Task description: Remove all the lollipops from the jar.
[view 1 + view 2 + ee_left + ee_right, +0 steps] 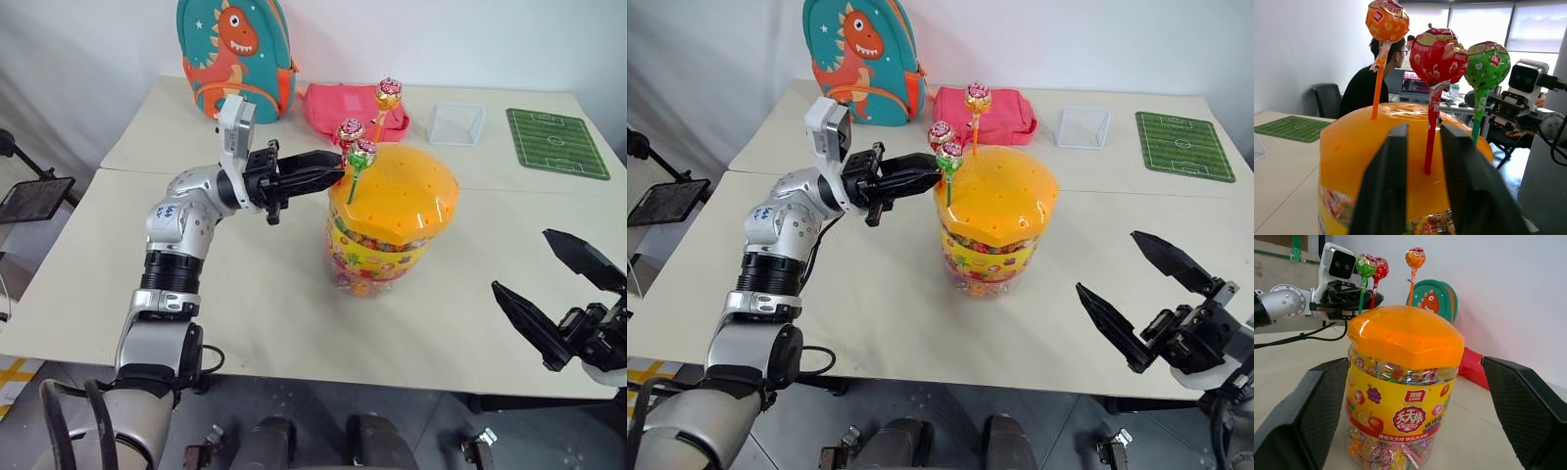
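Note:
The jar (384, 245), a clear tub of colourful candy with a yellow label, stands mid-table under its domed orange lid (397, 191). Three lollipops stand upright in the lid's holes: orange (389, 93) at the back, red (350, 130) and green (362, 153) on the side towards my left arm. My left gripper (1422, 128) reaches in level from the left. Its fingers (1388, 171) stand a narrow gap apart on either side of the red lollipop's stick (1430, 137), and no contact with it shows. My right gripper (524, 261) hangs wide open and empty to the right of the jar, near the table's front edge.
At the back of the table are a teal dinosaur backpack (235, 54), a pink pouch (333, 106), a small clear square box (456, 124) and a green football-pitch mat (556, 142). A person (1369, 83) sits at a desk beyond the table.

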`<state>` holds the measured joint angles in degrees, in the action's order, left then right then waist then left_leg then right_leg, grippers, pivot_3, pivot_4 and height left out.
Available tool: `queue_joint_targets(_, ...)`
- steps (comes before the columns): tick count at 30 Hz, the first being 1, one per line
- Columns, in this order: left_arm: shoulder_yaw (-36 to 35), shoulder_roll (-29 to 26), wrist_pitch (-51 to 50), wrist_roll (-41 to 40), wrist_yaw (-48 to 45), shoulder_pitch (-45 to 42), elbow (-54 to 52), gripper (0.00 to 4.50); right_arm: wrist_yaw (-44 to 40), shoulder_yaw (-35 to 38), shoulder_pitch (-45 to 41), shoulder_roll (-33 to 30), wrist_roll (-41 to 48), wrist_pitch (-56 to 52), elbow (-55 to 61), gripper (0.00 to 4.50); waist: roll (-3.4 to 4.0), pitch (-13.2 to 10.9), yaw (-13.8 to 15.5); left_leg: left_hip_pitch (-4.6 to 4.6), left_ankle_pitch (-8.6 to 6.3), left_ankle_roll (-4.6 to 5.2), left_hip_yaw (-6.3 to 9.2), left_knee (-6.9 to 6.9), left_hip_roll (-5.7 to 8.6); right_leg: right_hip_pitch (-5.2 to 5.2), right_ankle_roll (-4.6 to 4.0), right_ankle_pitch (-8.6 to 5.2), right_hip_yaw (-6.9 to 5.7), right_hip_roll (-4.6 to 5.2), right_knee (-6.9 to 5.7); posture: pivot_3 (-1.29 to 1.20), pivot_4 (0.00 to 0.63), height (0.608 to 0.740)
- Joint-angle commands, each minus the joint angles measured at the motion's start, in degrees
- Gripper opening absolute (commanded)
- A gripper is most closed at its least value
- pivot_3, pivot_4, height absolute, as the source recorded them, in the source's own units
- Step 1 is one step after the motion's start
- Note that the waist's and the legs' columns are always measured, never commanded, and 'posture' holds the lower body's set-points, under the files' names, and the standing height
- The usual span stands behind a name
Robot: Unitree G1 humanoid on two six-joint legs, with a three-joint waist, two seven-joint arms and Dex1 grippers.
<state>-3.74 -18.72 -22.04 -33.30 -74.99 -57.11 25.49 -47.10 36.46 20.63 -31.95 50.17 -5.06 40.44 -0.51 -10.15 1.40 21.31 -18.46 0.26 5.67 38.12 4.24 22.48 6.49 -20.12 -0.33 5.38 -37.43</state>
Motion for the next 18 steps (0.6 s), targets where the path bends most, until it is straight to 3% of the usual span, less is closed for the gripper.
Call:
queue_joint_targets(1,-0.08,-0.42,0.37,-0.20,-1.22,-1.08,-1.44,0.01,0.33,0.64,-0.21,-0.43,0.48,0.89,1.64,4.50,0.00,0.00,-0.01,0.00,0.00,0.00,0.00,0.00,0.00,0.00,0.00,0.00,0.00,0.00,0.00,0.00,0.150,0.740)
queue_joint_targets(5,-2.09,-0.27,-2.39,-2.90,-0.38,-1.98,-1.90,0.01,0.25,0.38,-0.51,-0.47,0.39,0.87,1.30,4.50,0.00,0.00,-0.02,0.00,0.00,0.00,0.00,0.00,0.00,0.00,0.00,0.00,0.00,0.00,0.00,0.00,0.150,0.740)
queue_joint_targets(9,-12.85,0.61,-13.36,-13.98,9.33,-7.87,1.99,0.01,0.02,-0.27,-1.15,-0.41,0.27,0.84,0.90,4.50,-0.10,-0.06,-0.02,0.04,0.00,0.00,0.01,0.06,-0.02,0.02,0.00,0.00,0.00,0.00,-0.02,0.00,0.150,0.740)
queue_joint_targets(12,-18.96,-1.80,-17.54,-16.77,17.09,-10.73,6.66,0.01,-0.74,-1.33,-2.13,-0.37,0.66,0.99,0.97,4.50,-0.10,-0.06,-0.17,0.01,0.00,0.00,0.02,0.02,-0.02,0.03,0.01,0.00,0.00,0.01,-0.05,0.00,0.150,0.740)
queue_joint_targets(15,-17.63,-7.56,-20.46,-12.69,18.85,-9.85,9.90,0.01,-1.71,-2.53,-3.22,-1.22,1.65,0.50,1.37,4.50,-0.01,-0.01,-0.76,-0.15,0.00,-0.01,0.00,-0.09,-0.01,0.04,0.01,0.00,0.09,-0.03,-0.12,0.00,0.150,0.740)
queue_joint_targets(18,-11.19,-15.26,-18.78,-2.64,21.56,-5.88,11.05,0.01,-4.47,-3.33,-3.09,-3.53,2.07,-0.44,1.76,4.50,-0.01,-0.01,-1.16,-0.16,0.00,-0.01,0.01,-0.12,0.00,0.12,0.01,0.00,0.13,-0.06,-0.24,0.00,0.150,0.740)
